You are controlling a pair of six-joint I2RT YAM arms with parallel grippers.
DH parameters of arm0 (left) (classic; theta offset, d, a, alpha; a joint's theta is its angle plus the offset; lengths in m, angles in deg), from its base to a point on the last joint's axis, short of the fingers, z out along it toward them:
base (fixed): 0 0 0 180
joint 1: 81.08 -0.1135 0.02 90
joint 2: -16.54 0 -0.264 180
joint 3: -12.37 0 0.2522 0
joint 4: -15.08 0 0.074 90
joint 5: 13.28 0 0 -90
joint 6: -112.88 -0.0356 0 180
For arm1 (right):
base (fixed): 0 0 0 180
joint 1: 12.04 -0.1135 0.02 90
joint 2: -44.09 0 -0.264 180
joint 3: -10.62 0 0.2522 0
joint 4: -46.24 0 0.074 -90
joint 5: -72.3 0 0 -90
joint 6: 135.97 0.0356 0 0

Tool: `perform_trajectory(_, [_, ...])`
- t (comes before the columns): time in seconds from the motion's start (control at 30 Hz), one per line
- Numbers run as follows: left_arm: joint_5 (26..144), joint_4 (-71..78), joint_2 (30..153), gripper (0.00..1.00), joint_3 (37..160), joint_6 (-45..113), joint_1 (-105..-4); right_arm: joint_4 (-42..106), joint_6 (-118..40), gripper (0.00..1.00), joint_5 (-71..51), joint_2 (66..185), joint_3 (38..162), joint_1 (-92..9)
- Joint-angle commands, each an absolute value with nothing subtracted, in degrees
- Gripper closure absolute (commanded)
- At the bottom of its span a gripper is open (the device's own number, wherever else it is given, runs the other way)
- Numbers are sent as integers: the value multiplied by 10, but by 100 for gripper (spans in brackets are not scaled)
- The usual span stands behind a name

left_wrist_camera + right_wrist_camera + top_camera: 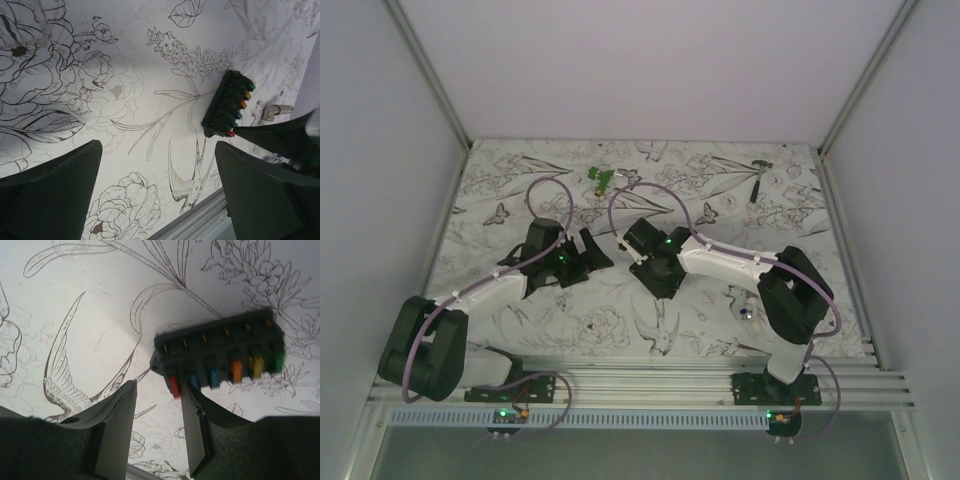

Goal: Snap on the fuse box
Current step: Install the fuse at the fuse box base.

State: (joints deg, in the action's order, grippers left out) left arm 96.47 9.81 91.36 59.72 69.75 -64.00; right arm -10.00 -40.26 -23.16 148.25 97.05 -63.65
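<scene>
The fuse box [220, 347] is a black block with a row of red, blue, orange, yellow and green fuses. It lies flat on the flower-printed table. My right gripper [159, 387] is open, and its right fingertip [192, 405] sits at the box's red-fuse corner; nothing is held between the fingers. In the left wrist view the box [227, 105] lies beyond and to the right of my left gripper [157, 150], which is wide open and empty. In the top view both grippers, left [595, 250] and right [638, 245], are apart mid-table and the right one hides the box.
A white-silver thing with a blue dot [744, 305] lies by the right arm's elbow, also seen in the left wrist view [272, 110]. A small green piece [602, 178] lies at the back. The metal rail [640, 375] runs along the near edge.
</scene>
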Motion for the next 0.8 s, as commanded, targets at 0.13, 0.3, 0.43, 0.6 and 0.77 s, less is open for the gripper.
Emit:
perform_trajectory(0.13, [977,91,943,0,628,683,-619,-92,-360,52,-237,1404,944,-622])
perform_trajectory(0.3, [1003,90,974,2,657,670,-604,-60,-313,52,-219,1361,910,-598])
perform_trajectory(0.43, [1032,90,1018,6,691,656,-576,-6,-227,56,-175,1290,841,-556])
perform_trajectory(0.6, [1078,90,1083,14,747,634,-532,124,-138,53,-67,1209,721,-495])
perform_trajectory(0.77, [1116,90,1137,21,793,621,-501,211,-87,55,-21,1203,649,-458])
